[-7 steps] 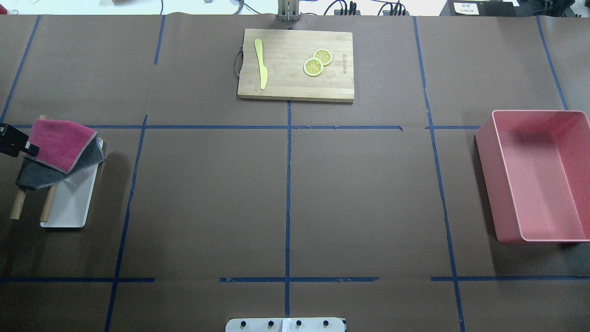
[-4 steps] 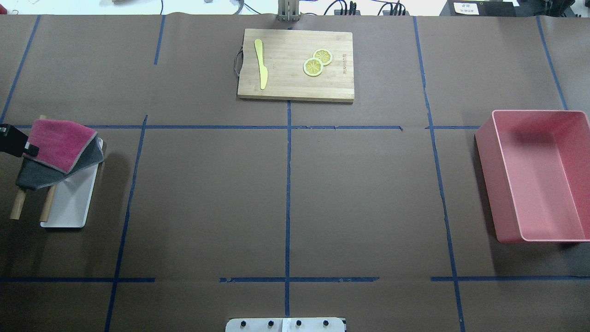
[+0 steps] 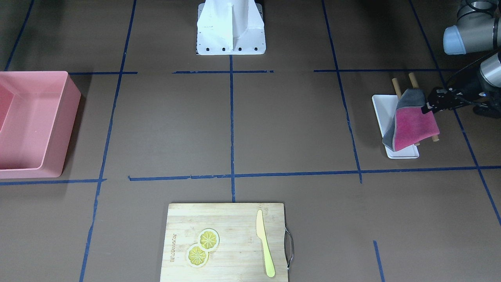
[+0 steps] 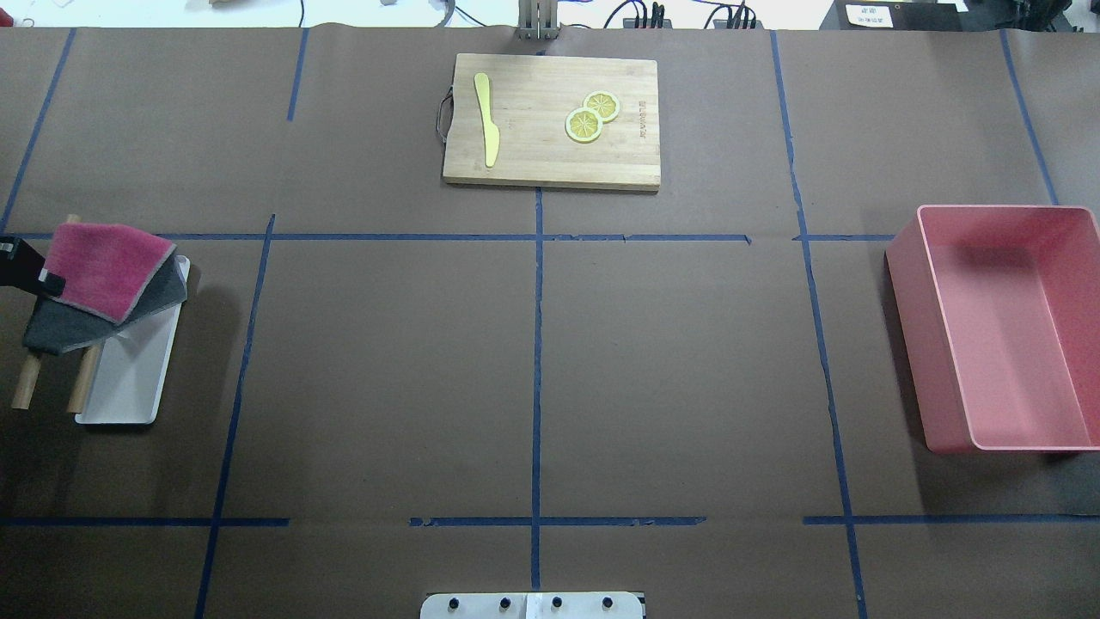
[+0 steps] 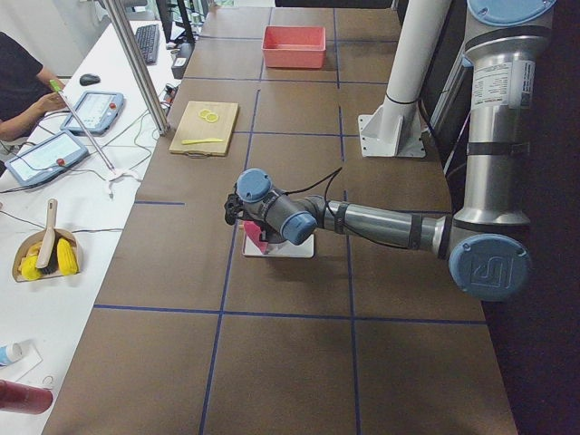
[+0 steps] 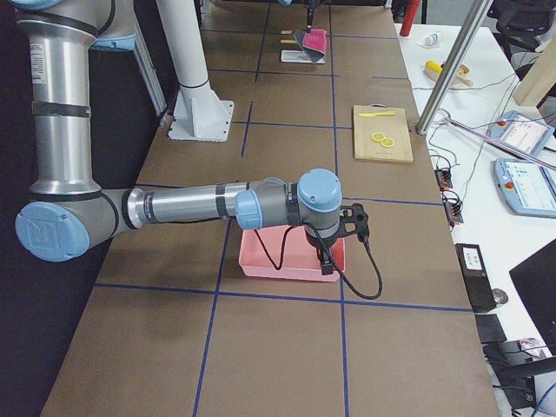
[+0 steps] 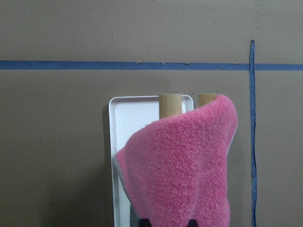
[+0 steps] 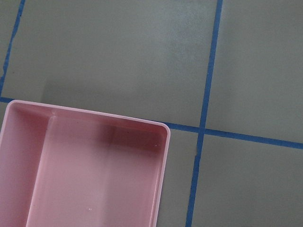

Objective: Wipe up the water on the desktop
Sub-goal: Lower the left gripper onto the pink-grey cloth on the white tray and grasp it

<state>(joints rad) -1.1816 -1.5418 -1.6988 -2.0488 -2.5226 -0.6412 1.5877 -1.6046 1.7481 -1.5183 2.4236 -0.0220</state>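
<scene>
The desktop (image 4: 387,370) is the wide brown surface with blue tape lines, and it lies under everything. Seen from overhead, at its 9 o'clock edge, the left gripper (image 3: 427,108) pinches the side of a pink and grey cloth (image 4: 107,266). The cloth is draped over two wooden rods (image 4: 24,387) above a white tray (image 4: 129,395). A cutting board (image 4: 533,155) lies at 12 o'clock and a pink bin (image 4: 907,344) at 3 o'clock. The right gripper (image 6: 328,261) hangs over the bin. Its fingers are spread.
</scene>
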